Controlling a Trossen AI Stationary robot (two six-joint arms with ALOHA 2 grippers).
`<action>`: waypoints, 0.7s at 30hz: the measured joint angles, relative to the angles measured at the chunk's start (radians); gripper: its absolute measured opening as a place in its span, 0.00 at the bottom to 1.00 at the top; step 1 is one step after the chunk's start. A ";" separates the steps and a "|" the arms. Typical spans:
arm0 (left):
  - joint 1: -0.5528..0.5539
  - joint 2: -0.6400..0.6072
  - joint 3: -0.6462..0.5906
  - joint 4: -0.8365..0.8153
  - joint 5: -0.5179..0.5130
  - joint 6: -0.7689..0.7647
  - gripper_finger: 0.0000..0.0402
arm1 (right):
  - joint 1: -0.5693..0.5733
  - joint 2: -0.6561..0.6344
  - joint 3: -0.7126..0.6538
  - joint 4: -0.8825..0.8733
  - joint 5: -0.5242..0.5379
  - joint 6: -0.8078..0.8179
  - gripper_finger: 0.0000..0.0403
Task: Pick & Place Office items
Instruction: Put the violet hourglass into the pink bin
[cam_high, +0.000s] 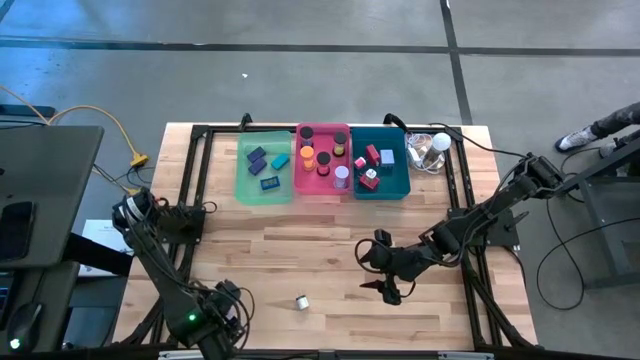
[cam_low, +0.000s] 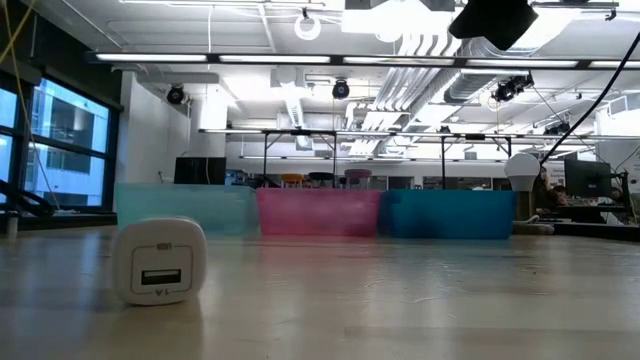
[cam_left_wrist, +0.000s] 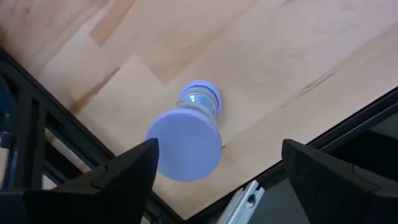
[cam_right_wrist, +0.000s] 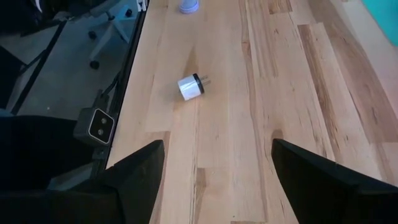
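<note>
Small white plug-in charger cube (cam_high: 301, 301) lies loose on the wooden surface (cam_high: 300, 250), between both arms. Right pincer (cam_high: 389, 288) stands wide and empty, charger straight ahead with prongs pointing sideways across that line. Left pincer (cam_left_wrist: 217, 180) is also wide, empty, above a pale blue cylinder (cam_left_wrist: 189, 134) by the surface edge.

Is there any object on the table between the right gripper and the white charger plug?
Nothing visible. The right gripper, open, looks over bare wood straight to the white charger plug, which lies alone on the table.
</note>
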 joint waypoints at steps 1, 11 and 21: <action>0.004 0.000 0.000 -0.005 0.000 0.005 0.82 | 0.000 0.000 0.000 0.001 0.001 0.000 0.71; 0.011 0.000 -0.001 -0.029 0.002 -0.027 0.82 | 0.000 0.000 0.000 0.016 0.004 -0.001 0.71; 0.001 0.002 -0.059 -0.014 0.014 -0.061 0.82 | 0.000 0.000 0.000 0.015 0.003 -0.002 0.71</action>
